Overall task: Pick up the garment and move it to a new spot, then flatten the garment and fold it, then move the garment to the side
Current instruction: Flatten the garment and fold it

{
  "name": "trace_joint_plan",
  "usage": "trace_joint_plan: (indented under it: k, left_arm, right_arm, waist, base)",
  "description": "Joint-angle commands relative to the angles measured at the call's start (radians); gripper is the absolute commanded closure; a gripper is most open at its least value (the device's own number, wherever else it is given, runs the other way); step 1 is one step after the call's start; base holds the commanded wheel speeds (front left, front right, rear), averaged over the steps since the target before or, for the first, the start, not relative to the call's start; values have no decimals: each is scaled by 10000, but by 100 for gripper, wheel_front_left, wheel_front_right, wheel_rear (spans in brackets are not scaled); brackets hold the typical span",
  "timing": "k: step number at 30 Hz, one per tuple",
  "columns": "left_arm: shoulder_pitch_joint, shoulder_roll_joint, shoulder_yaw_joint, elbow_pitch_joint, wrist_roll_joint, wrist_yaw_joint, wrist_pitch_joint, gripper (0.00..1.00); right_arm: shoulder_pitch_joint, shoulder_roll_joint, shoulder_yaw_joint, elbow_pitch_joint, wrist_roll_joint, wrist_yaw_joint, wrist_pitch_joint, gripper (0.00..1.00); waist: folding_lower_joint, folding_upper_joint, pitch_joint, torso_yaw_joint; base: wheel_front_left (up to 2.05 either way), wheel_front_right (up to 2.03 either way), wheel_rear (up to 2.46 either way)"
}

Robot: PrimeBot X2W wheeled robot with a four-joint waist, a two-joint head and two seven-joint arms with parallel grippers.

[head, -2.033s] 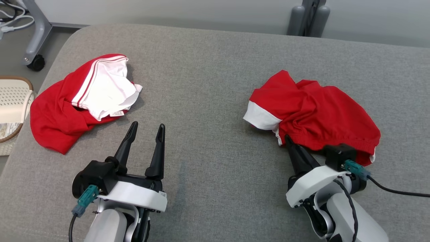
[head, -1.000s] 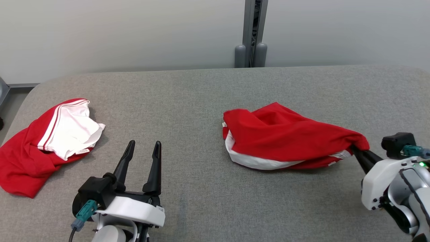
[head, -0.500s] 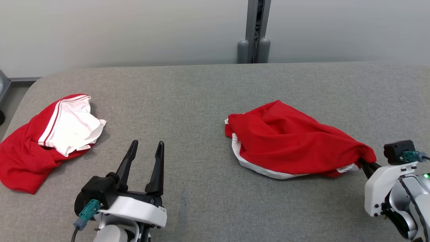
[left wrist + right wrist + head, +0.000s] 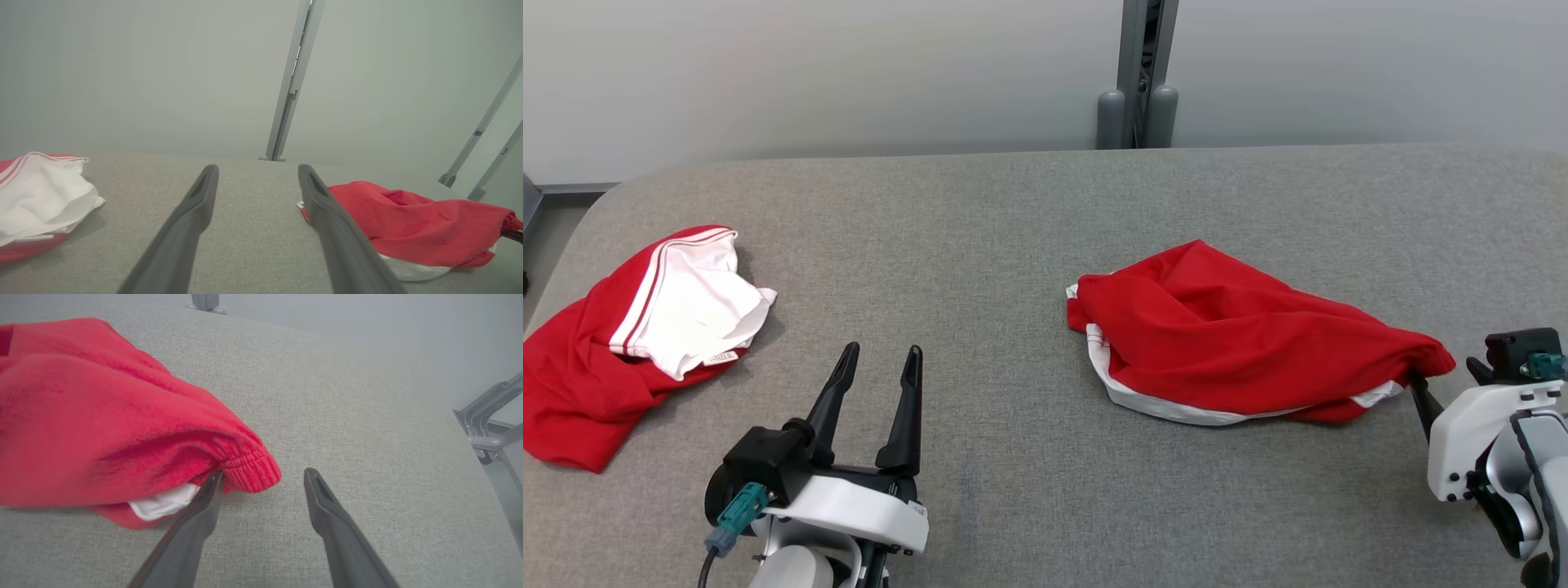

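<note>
Garment (image 4: 1241,343) crumpled on grey cushion (image 4: 1013,245), right gripper (image 4: 263,475) spread wide, one finger (image 4: 192,531) touching its hem, holding nothing

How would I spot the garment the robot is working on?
On the grey surface, look to the robot's right. The red garment lies bunched at the open right gripper. Unlike the left garment, it shows only a thin white edge, no big white panel.

Lab-like test room — bare grey wall (image 4: 849,73), metal post (image 4: 1135,65), padded bench (image 4: 1013,204)
</note>
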Motion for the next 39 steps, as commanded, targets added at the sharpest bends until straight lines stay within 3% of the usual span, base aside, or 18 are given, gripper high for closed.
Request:
trace_joint_plan:
  k: [1, 12, 19, 26, 39]
  left_arm:
    - [-173, 36, 23, -4, -3, -37, -16, 0]
    - [80, 38, 112, -107, -52, 39, -16, 0]
    - [211, 39, 116, -356, -100, 79, -16, 0]
    - [216, 36, 73, -476, -116, 98, -16, 0]
    - [162, 36, 118, -339, -231, 48, -16, 0]
  right_arm:
    - [-26, 49, -73, -46, -124, 1, -93, 0]
    - [263, 539, -1263, -1637, -1147, 1, -1129, 0]
    - [770, 1227, -1392, -2858, -981, -1, -2530, 0]
    - [1445, 1935, -1381, -3280, -678, 1, -3705, 0]
    - [1993, 2435, -1331, -3713, -820, 1, -4050, 0]
  waist:
    - [0, 0, -41, -34]
    - [0, 0, -426, -195]
    - [0, 0, -606, -260]
    - [0, 0, -572, -322]
    - [0, 0, -280, -581]
  base:
    - [0, 0, 0]
    - [0, 0, 0]
    - [0, 0, 0]
    - [0, 0, 0]
    - [0, 0, 0]
